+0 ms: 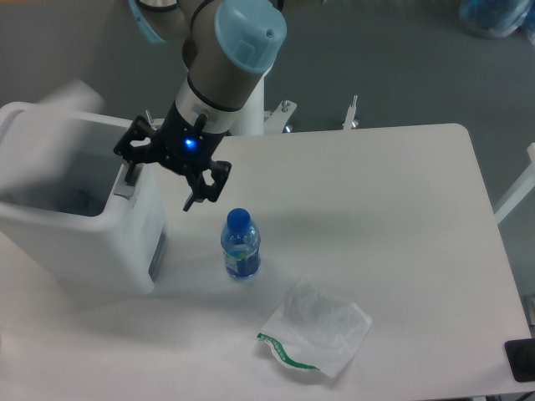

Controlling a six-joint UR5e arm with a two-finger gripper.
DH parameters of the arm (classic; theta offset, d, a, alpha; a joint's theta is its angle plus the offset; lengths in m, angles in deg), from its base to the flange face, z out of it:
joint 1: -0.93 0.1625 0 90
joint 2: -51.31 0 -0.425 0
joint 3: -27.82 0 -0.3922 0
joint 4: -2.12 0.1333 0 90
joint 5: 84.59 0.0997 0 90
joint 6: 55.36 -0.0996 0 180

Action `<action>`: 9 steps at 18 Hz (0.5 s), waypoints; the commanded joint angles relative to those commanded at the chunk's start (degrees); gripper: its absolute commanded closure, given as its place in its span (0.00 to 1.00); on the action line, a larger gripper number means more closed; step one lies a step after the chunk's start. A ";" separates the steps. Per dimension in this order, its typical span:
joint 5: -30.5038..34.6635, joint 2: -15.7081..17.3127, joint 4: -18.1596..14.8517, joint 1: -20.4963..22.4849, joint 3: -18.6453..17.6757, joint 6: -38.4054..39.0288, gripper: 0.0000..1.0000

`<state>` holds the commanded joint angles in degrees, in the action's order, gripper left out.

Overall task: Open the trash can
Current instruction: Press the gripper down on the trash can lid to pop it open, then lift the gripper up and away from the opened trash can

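At the table's left edge stands the trash can (79, 225), a boxy white plastic bin with rounded corners, its lid a raised blur. Over its right rim the gripper (163, 180) spreads 2 black fingers; nearby a blue-capped bottle (240, 245)

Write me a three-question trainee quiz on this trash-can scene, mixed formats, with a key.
1. True or false: the trash can has its lid shut flat.
2. What stands nearest the gripper? A) bottle B) crumpled wrapper C) black object at the table's corner
3. Fill in: one of the fingers rests at the can's grey ____.

Key: 1 false, the lid is up, the inside shows. 2 A. 3 push panel.
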<state>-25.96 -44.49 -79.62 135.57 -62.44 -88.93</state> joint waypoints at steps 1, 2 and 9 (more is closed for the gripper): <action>0.00 0.00 0.00 0.00 0.09 0.00 0.00; 0.00 0.00 0.00 0.00 0.35 0.00 0.00; 0.09 0.26 0.26 0.70 3.94 -0.79 0.00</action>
<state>-25.88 -44.23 -79.35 136.27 -58.50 -89.72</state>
